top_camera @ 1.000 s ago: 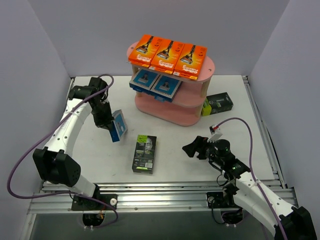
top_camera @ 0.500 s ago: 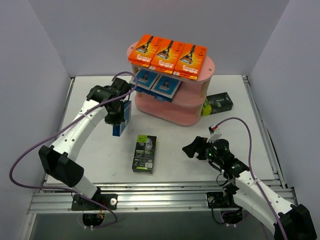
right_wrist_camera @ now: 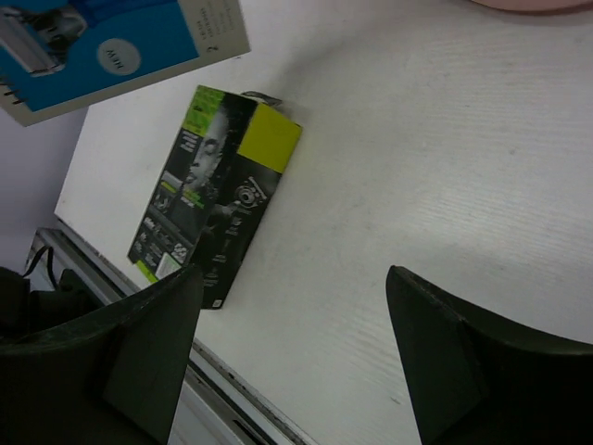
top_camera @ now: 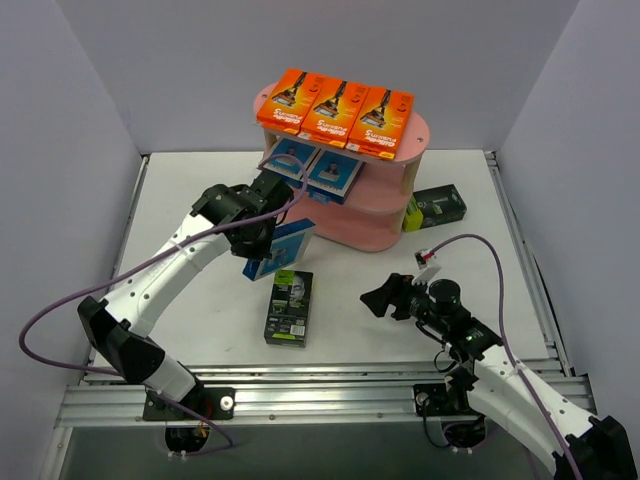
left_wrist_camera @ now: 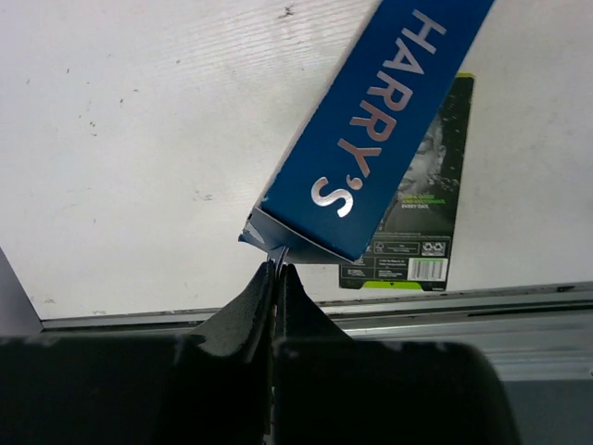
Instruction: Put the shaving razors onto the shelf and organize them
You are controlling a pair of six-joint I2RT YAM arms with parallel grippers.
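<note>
The pink shelf (top_camera: 392, 215) stands at the back, with three orange packs (top_camera: 335, 108) on its top board and two blue-and-white packs (top_camera: 315, 168) on the middle one. My left gripper (top_camera: 258, 238) is shut on the hang tab of a third blue-and-white pack (top_camera: 280, 248), held in the air just left of the shelf; the pack also shows in the left wrist view (left_wrist_camera: 375, 125). A black-and-lime pack (top_camera: 289, 306) lies flat on the table below it. Another black-and-lime pack (top_camera: 434, 209) lies right of the shelf. My right gripper (top_camera: 382, 298) is open and empty.
White walls close in the table on the left, back and right. A metal rail (top_camera: 330, 380) runs along the near edge. The right wrist view shows the lying black-and-lime pack (right_wrist_camera: 211, 190) and the held blue pack (right_wrist_camera: 111, 46) ahead.
My left gripper has carried the blue-and-white pack to the right, toward the shelf, and turned it so that its broad face shows from above. The right arm has barely moved.
</note>
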